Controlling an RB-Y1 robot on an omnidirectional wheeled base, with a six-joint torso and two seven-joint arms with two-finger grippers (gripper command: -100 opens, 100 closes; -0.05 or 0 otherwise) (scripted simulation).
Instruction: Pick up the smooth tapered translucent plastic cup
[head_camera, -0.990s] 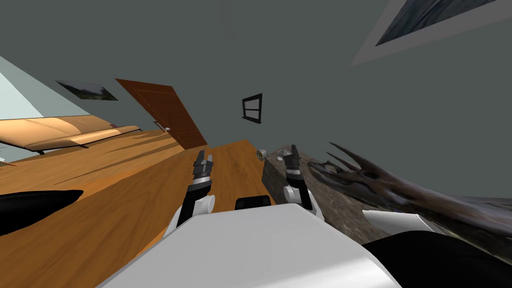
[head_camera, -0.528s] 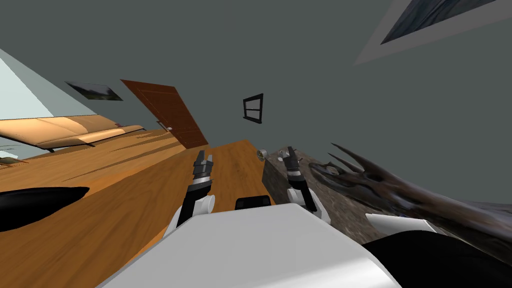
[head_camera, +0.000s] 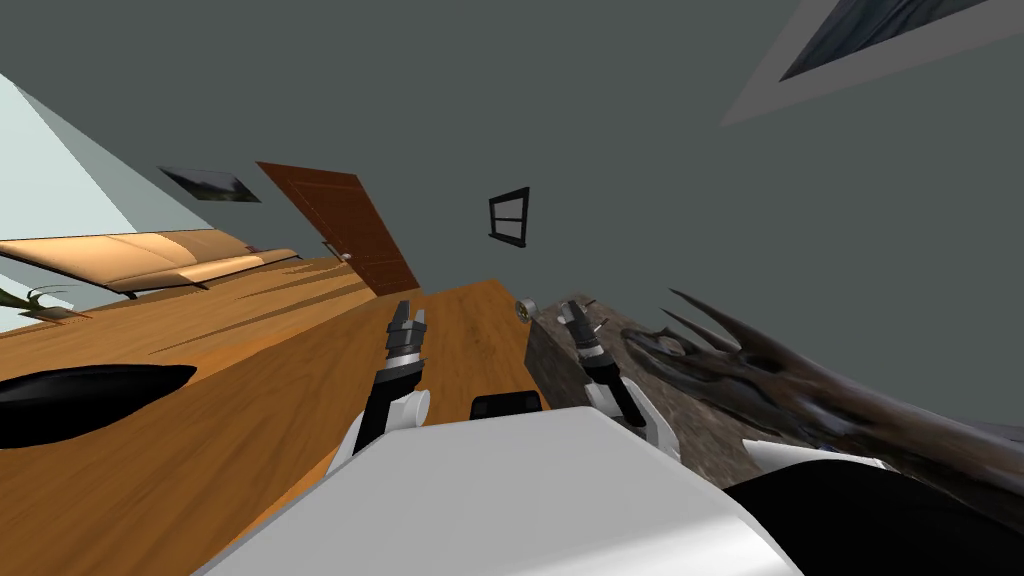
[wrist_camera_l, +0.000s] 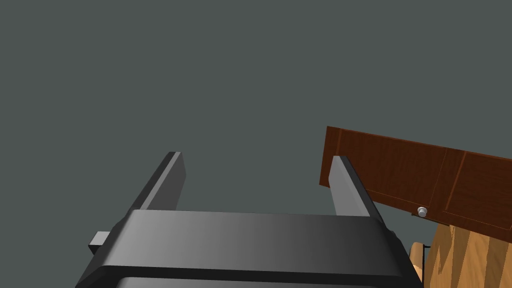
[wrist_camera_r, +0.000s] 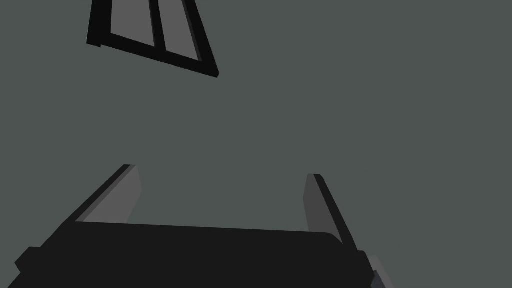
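A: Grey wall, wooden floor (head_camera: 200, 430), mottled stone worktop (head_camera: 690, 425) at right. Where is the cup (head_camera: 523, 309)?

B: At the worktop's far corner, near the right hand (head_camera: 570, 314), its 2 fingers apart. The left hand (head_camera: 405, 322) is spread too.

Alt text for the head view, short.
Right gripper, open, hovers over a dark mottled counter, near a small pale cup at its far corner. Left gripper, open, hangs over the wooden floor.

1 cup (head_camera: 523, 310), 1 door (head_camera: 340, 225), 1 wdw (head_camera: 507, 216)
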